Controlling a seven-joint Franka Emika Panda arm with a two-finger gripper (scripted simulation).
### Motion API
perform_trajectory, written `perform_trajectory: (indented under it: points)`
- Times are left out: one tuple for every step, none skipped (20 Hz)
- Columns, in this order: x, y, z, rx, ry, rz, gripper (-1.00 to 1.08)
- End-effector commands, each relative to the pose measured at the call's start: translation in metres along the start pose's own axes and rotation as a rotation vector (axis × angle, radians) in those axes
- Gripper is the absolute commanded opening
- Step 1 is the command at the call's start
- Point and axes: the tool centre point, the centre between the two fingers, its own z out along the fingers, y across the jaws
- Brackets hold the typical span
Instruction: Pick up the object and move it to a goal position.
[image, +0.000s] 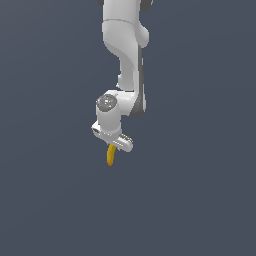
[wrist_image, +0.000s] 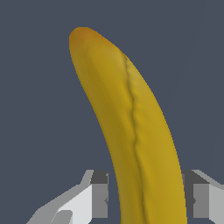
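The yellow banana (image: 110, 155) hangs below my white gripper (image: 114, 145) in the exterior view, its lower end pointing down. In the wrist view the banana (wrist_image: 135, 131) fills the frame, curved, with an orange-brown tip (wrist_image: 81, 35) at the far end. My gripper (wrist_image: 148, 199) is shut on the banana, one grey finger pad (wrist_image: 99, 192) on each side of it. The banana's held end is hidden inside the hand.
The white arm (image: 125, 55) rises above the gripper toward the top of the exterior view. A plain dark grey-blue ground (image: 200, 200) surrounds everything, with no other object in sight.
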Motion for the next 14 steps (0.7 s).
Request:
perform_trajectory:
  points:
    - [-0.003,0.002,-0.012,0.001,0.002,0.000,-1.00]
    - [-0.005,0.003,-0.017,0.001,0.002,0.000,-1.00]
    - [-0.007,0.005,-0.022,0.001,0.002,0.000,-1.00]
    - [-0.009,0.006,-0.028,0.001,0.002,0.000,-1.00]
    - [-0.012,0.008,-0.034,0.002,0.002,0.000,-1.00]
    - [-0.014,0.010,-0.041,0.002,0.002,0.000,-1.00]
    - [-0.017,0.011,-0.048,0.002,0.002,0.000,-1.00]
    - [-0.020,0.013,-0.055,0.002,0.002,0.000,-1.00]
    - [-0.023,0.015,-0.063,0.003,0.002,0.000,-1.00]
    - [-0.026,0.017,-0.071,0.003,0.002,0.000,-1.00]
    - [-0.029,0.019,-0.079,0.003,0.002,0.000,-1.00]
    - [-0.032,0.021,-0.088,0.003,0.002,0.000,-1.00]
    - [-0.034,0.023,-0.096,0.003,0.002,0.000,-1.00]
    - [-0.037,0.025,-0.104,0.003,0.002,0.000,-1.00]
